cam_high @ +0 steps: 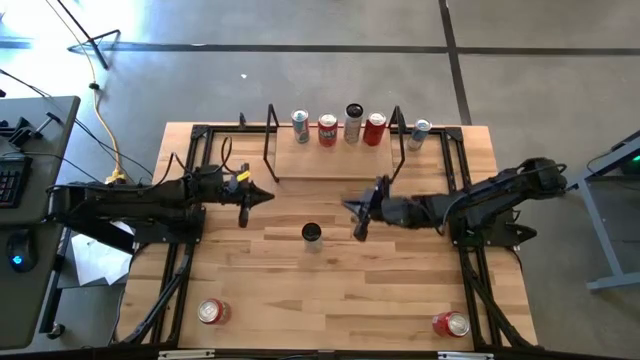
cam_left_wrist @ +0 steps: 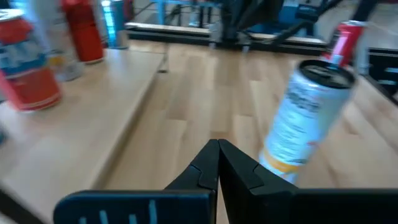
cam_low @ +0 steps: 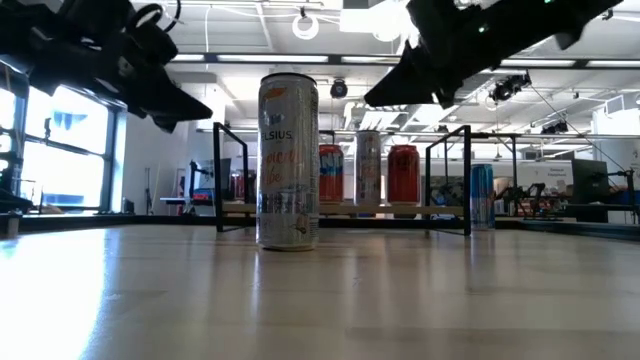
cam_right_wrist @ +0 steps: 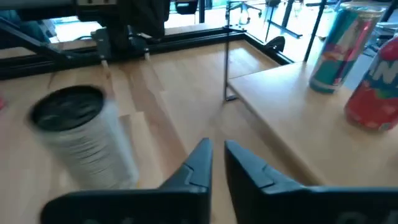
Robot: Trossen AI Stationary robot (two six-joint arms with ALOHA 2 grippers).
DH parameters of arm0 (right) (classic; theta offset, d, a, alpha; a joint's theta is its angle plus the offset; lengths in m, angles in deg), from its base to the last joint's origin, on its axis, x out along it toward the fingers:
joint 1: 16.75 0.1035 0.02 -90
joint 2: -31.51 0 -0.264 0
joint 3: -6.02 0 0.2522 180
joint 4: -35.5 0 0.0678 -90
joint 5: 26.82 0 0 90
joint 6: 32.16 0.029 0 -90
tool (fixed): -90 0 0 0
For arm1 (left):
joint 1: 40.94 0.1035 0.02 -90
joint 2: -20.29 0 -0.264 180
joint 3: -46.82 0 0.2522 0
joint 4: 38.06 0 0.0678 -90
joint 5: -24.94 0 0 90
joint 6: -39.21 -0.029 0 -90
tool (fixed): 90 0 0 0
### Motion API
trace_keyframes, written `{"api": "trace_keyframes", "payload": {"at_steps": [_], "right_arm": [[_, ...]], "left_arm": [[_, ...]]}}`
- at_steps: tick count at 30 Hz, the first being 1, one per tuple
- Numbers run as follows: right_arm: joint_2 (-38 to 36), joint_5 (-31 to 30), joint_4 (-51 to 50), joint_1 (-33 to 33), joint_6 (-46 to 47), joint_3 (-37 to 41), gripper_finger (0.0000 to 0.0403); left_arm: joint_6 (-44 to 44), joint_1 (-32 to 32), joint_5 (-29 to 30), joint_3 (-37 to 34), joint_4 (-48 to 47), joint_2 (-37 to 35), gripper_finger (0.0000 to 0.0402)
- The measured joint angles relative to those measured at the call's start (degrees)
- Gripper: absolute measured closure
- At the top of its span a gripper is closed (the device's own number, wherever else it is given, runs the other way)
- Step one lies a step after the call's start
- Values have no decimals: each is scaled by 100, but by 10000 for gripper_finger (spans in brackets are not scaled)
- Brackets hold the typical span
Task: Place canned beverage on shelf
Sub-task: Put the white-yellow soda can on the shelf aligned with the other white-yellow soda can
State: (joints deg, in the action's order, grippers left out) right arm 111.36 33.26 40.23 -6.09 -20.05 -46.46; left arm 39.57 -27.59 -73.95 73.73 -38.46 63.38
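Observation:
A tall white can [cam_high: 312, 234] stands upright on its base in the middle of the table, in front of the shelf [cam_high: 335, 165]. The shelf, a light-wood plank with black rod frames, lies at the far edge and bears several upright cans [cam_high: 340, 128]. My left gripper [cam_high: 268, 195] hovers shut to the can's left, above the table; its wrist view shows the can [cam_left_wrist: 305, 118] off to one side. My right gripper [cam_high: 350, 207] hovers to the can's right, its fingertips [cam_right_wrist: 202, 152] a narrow gap apart with nothing between them. Neither touches the can [cam_low: 288, 160].
A teal can [cam_high: 421, 133] stands just outside the shelf's right frame. Red cans lie at the near left corner [cam_high: 211, 311] and near right corner [cam_high: 451, 323]. Black rails [cam_high: 470, 270] run along both table sides. Bare wood lies between the white can and the shelf.

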Motion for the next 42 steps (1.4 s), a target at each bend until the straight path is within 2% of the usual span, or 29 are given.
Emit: {"api": "trace_keyframes", "payload": {"at_steps": [3, 6, 12, 16, 19, 22, 29, 42], "right_arm": [[306, -458, 355, 538, 306, -2, 327], [742, -886, 467, 967, 658, -257, 260], [1681, -1701, 172, 1456, 997, -1333, 120], [2197, -2175, -367, 1607, 1114, -2173, 68], [2502, -2656, -679, 1619, 1255, -2654, 57], [2729, -2865, -775, 1543, 1318, -2934, 56], [3010, -2700, -756, 1378, 1509, -3174, 55], [3019, -2334, -805, 1294, 1650, -3174, 55]], "left_arm": [[1, -304, 48, -65, 61, 2, 401], [100, -555, 63, -241, 472, 0, 401], [250, -911, 70, -376, 740, 2, 401], [247, -1092, 68, -376, 748, 2, 401], [240, -1193, 68, -376, 746, 2, 401], [241, -1275, 71, -376, 743, 2, 401], [146, -1473, 70, -376, 719, 2, 401], [87, -1504, 101, -376, 699, 1, 401]]}}
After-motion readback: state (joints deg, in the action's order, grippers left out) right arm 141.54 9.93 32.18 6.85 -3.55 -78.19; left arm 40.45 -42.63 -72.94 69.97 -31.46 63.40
